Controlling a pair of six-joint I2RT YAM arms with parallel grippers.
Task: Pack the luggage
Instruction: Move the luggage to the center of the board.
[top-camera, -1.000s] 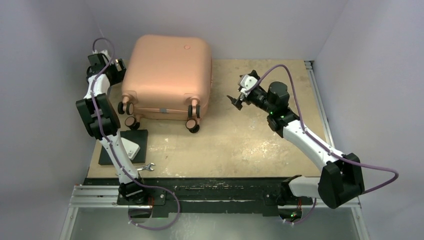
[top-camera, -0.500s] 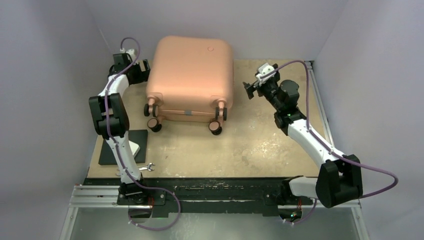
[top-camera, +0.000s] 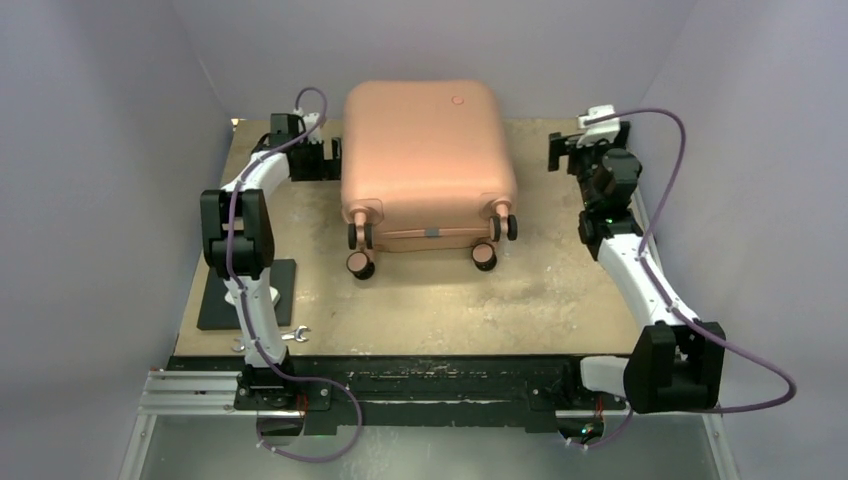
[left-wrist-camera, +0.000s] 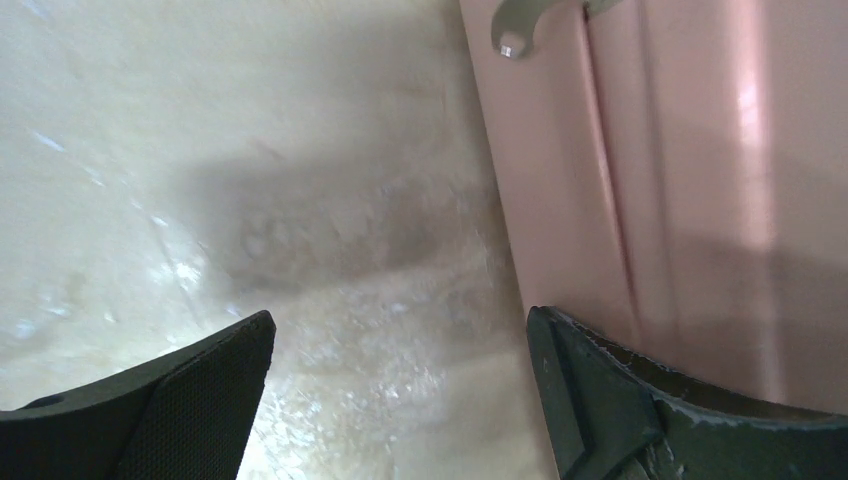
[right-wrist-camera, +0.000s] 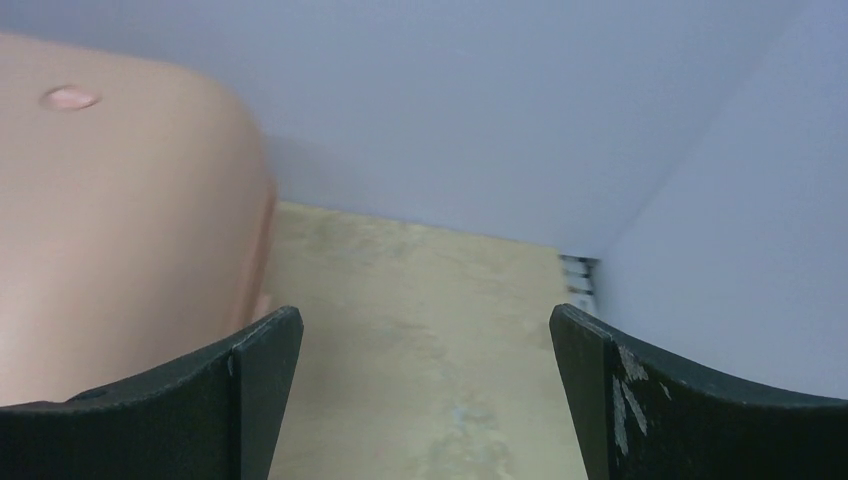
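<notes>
Both arms stretch forward flanking the luggage, fingers spread.

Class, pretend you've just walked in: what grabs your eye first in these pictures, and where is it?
The big salmon-pink luggage lies closed at the far middle of the table, wheels facing the near edge. The left gripper sits open by its left side; the right gripper, also open, is off to its right.
</notes>
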